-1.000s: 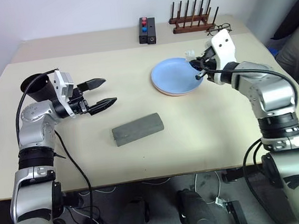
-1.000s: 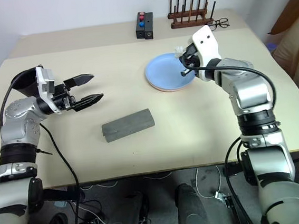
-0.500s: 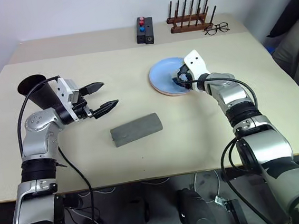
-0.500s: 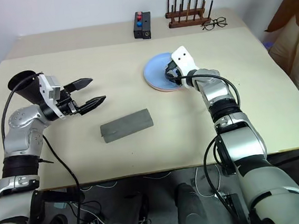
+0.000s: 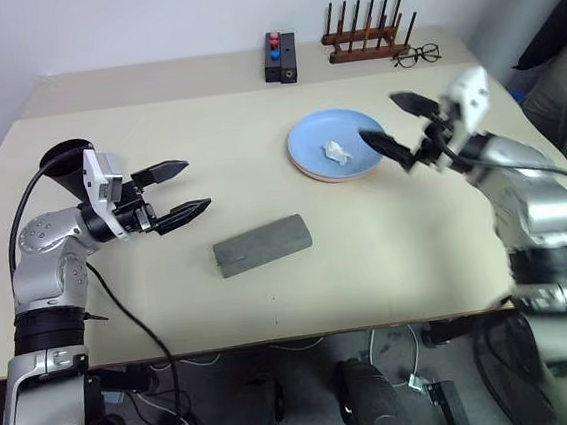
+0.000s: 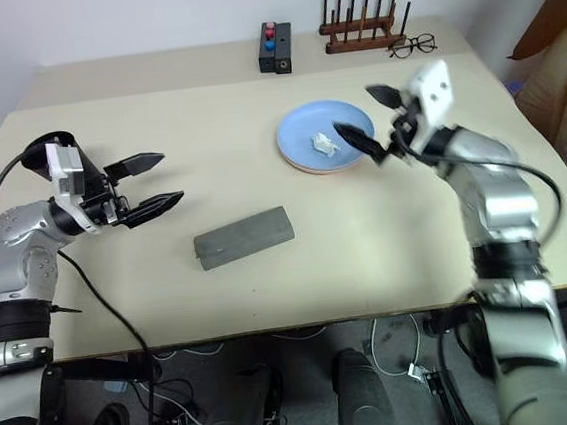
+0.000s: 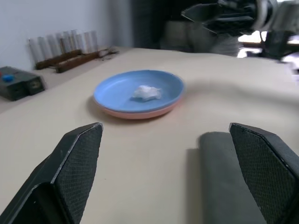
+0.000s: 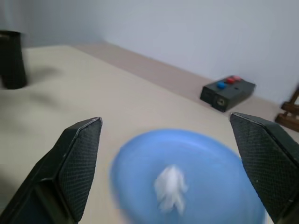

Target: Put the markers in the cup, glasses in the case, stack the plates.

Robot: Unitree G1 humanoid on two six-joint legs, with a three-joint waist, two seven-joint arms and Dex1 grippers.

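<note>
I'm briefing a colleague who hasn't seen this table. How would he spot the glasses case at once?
Start at the beige table and find the stacked plates, blue on pink, right of centre. The case lies flat, nearer the front edge and to their left. It is the only grey, oblong, closed box, unlike the black cup at far left.

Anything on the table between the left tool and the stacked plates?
Nothing: bare tabletop runs from the left tool to the plates, clearest in the left eye view. The grey case lies nearer, off that line.
</note>
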